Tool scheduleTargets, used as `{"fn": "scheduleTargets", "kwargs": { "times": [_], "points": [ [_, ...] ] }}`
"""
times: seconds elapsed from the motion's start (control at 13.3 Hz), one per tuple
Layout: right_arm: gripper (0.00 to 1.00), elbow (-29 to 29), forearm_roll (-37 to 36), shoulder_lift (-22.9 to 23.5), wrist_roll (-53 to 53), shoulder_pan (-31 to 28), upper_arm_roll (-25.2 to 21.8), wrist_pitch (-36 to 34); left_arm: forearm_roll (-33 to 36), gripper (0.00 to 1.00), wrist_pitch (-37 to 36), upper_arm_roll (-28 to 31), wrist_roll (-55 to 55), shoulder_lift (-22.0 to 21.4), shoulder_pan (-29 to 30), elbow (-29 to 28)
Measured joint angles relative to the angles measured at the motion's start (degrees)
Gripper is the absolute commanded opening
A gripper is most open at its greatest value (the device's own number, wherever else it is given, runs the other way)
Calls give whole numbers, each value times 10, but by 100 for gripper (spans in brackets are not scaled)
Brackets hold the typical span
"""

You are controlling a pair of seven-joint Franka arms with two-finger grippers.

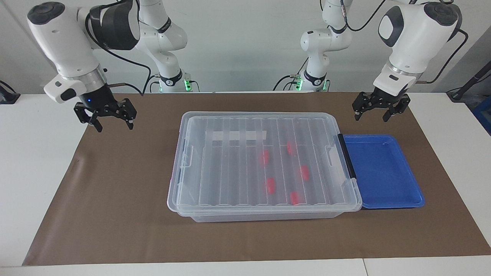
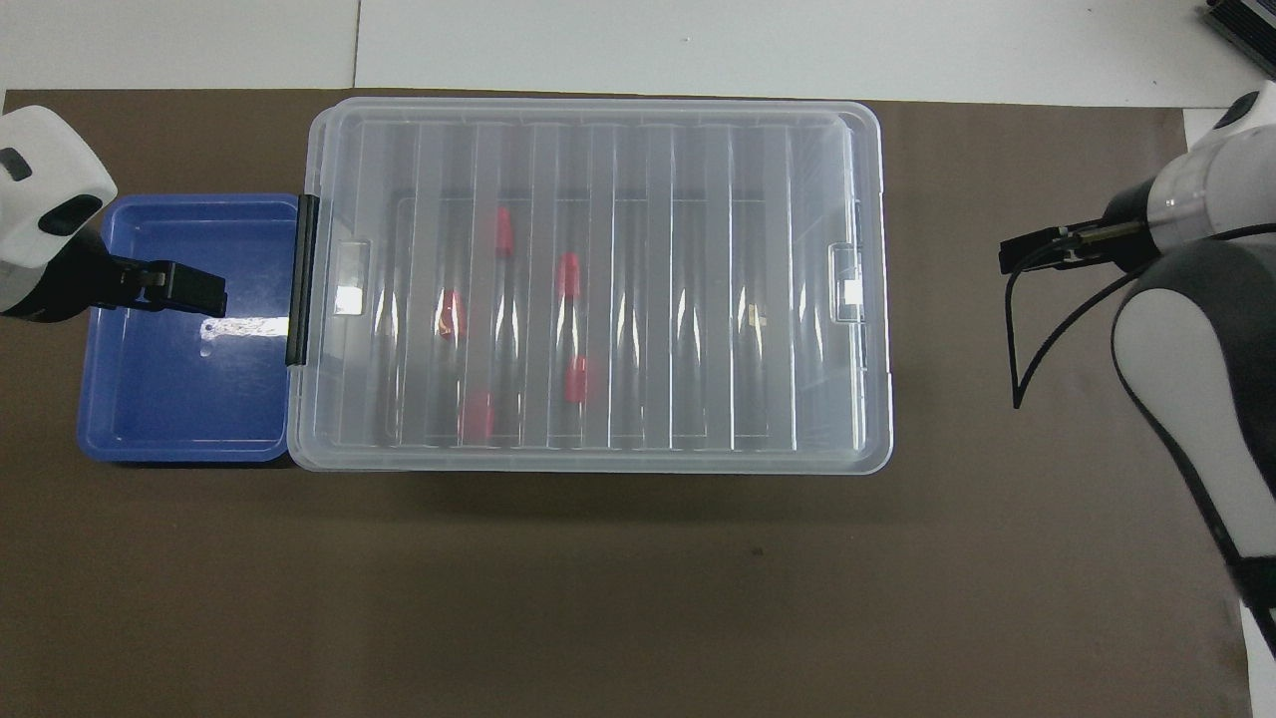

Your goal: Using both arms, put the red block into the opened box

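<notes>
The box (image 1: pixel 184 209) is a clear tub in the middle of the mat, and its ribbed lid (image 1: pixel 230 172) lies flat on it. Several red blocks, five of them (image 1: pixel 271 185) (image 2: pixel 568 274), show through the lid, grouped toward the left arm's end. My right gripper (image 1: pixel 115 125) hangs open and empty over the mat's edge at the right arm's end, well apart from the box. My left gripper (image 1: pixel 370 116) hangs open and empty over the blue tray. In the overhead view it shows over the tray (image 2: pixel 199 291); the right gripper is in plain view.
A shallow blue tray (image 1: pixel 383 172) stands empty against the box's black latch (image 1: pixel 347 157) at the left arm's end. A brown mat (image 1: pixel 115 199) covers the white table. Bare mat lies between the box and the right arm's end.
</notes>
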Motion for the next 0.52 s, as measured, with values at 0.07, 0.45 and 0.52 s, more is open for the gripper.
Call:
{"fn": "scheduleTargets", "kwargs": {
  "times": [0.07,0.45,0.52],
  "points": [
    [100,9,-4,-7,20,-4,0,-28,0,100,0,0,0,0,0,0],
    [100,45,-6,-12,77,-4,0,-124,0,100,1,0,0,0,0,0],
    [100,45,-6,-12,78,-4,1,-125,0,100,2,0,0,0,0,0]
  ]
}}
